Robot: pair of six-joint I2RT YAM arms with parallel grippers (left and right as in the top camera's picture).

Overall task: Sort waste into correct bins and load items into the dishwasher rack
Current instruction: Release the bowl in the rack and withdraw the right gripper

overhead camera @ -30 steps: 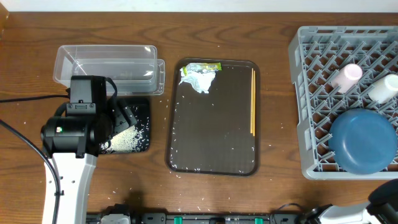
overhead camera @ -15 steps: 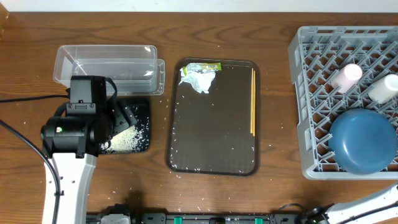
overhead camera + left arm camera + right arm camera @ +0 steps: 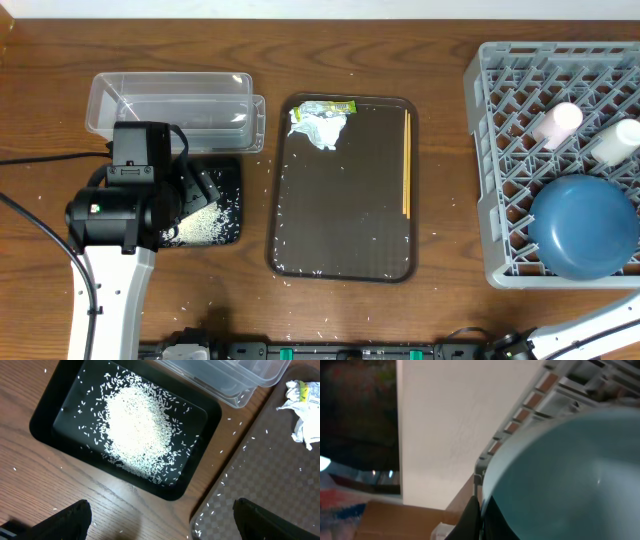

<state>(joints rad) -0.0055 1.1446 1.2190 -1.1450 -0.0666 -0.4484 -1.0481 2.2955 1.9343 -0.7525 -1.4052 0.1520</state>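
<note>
Wood-grain desk [image 3: 450,40] carries everything. At its left, the black tray [image 3: 45,420] holds a heap of rice [image 3: 132,430], with stray grains on the desk and on the brown serving tray [image 3: 340,210] beside it. Over the black tray hovers the left pincer [image 3: 162,522], released, its fingers wide apart and empty. Just beyond the black tray sits the clear tub [image 3: 170,100]. At the serving tray's far end lie the crumpled tissue [image 3: 320,130] and the snack wrapper [image 3: 328,107], touching; the chopsticks [image 3: 406,165] lie along its right rim. At the right, the dishwasher rack [image 3: 500,100] holds the blue dish [image 3: 585,225], the pink cup [image 3: 557,122] and the white cup [image 3: 615,142]. Close beside the dish at the rack's edge, the right pincer [image 3: 476,515] is clenched on the rim of a light-blue dish.
</note>
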